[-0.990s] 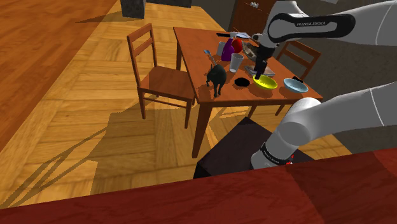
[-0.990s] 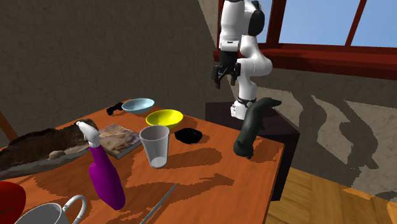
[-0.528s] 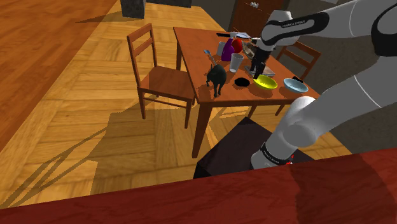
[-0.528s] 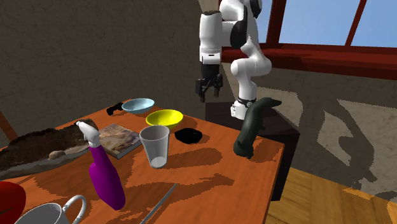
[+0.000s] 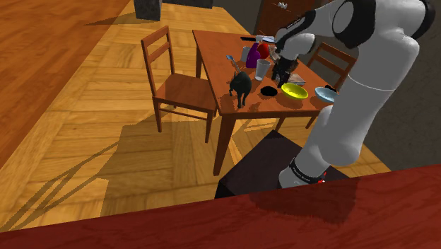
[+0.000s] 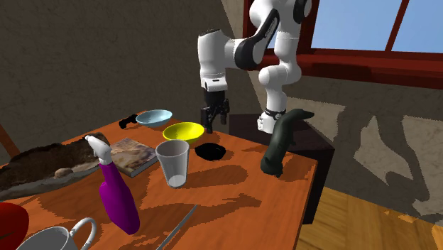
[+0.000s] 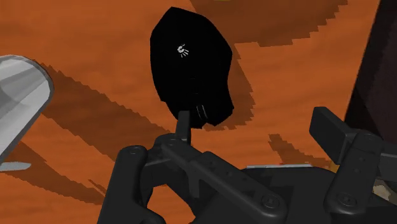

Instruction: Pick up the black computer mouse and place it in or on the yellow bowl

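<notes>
The black computer mouse (image 5: 268,91) (image 6: 210,150) lies on the wooden table, beside the yellow bowl (image 5: 295,90) (image 6: 184,131), which stands upright with nothing in it. My gripper (image 5: 280,77) (image 6: 213,122) hangs a little above the table, over the gap between bowl and mouse. Its fingers stand apart and hold nothing. In the wrist view the mouse (image 7: 191,67) lies just ahead of the open gripper (image 7: 232,143), not between the fingers (image 7: 132,167).
Close to the mouse stand a clear cup (image 6: 172,162) (image 7: 19,105) and a black cat figure (image 6: 280,142) (image 5: 241,86). A blue bowl (image 6: 154,117), a book (image 6: 131,155), a purple spray bottle (image 6: 117,195) and a mug (image 6: 57,238) share the table (image 6: 234,185). A chair (image 5: 177,85) stands alongside.
The arm has swung from near its own base toward the mouse and come down lower. The gripper stays open; mouse and bowl have not moved.
</notes>
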